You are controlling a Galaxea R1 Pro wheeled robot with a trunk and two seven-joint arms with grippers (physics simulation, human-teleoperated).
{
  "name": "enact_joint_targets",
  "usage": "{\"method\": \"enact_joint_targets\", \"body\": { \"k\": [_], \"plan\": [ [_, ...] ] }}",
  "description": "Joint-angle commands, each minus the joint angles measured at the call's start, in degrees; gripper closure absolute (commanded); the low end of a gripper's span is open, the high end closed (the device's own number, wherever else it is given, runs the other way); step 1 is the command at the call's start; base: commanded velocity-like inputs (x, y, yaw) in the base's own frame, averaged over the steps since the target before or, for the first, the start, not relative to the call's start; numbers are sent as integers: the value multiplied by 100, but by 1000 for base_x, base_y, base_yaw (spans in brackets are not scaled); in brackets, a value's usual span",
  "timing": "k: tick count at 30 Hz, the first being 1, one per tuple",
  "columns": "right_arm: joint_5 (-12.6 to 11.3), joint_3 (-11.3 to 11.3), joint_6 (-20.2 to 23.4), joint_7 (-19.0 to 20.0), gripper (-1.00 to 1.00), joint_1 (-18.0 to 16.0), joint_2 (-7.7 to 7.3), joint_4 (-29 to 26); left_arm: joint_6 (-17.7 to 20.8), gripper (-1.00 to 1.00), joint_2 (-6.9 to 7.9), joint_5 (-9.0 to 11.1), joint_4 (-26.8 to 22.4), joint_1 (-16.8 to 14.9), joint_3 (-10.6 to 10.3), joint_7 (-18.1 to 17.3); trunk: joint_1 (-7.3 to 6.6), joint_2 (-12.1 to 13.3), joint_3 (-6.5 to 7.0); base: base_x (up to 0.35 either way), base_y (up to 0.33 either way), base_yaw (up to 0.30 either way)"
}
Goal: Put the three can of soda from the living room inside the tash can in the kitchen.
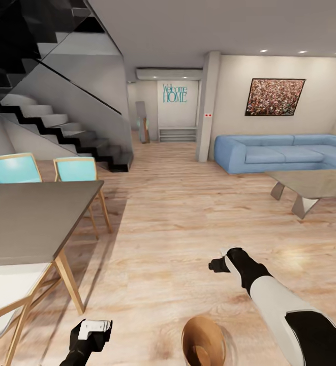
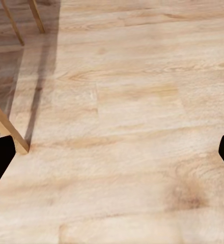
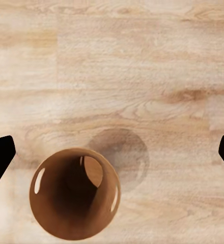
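On wood floor [image 3: 142, 61]: tash can [image 3: 74, 195], glossy copper-brown inside.

A home: sofa [image 1: 284, 151], staircase [image 1: 61, 122], dining table [image 1: 30, 218].

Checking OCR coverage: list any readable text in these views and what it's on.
"Welcome HOME": teal lettering on the far hallway wall, above a low shelf.
Two small red marks on the pillar: too small to read.
Framed picture above the blue sofa: no text visible.
Both wrist views: none.
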Motion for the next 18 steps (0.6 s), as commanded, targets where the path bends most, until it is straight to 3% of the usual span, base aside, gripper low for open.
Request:
{"method": "enact_joint_targets", "body": {
  "k": [1, 10, 18],
  "plan": [
    [0, 7, -1, -1, -100, 1, 3, -1, 0, -100, 0, 0, 0, 0, 0, 0, 0, 0, 0, 142, -90, 206],
    [0, 175, -11, -6, -100, 11, -1, -3, 0, -100, 0, -6, 0, 0, 0, 0, 0, 0, 0, 100, -185, 216],
    [0, 178, -17, -9, -100, 12, -20, -4, 2, -100, 0, -7, 0, 0, 0, 0, 0, 0, 0, 12, -251, 64]
  ]
}}
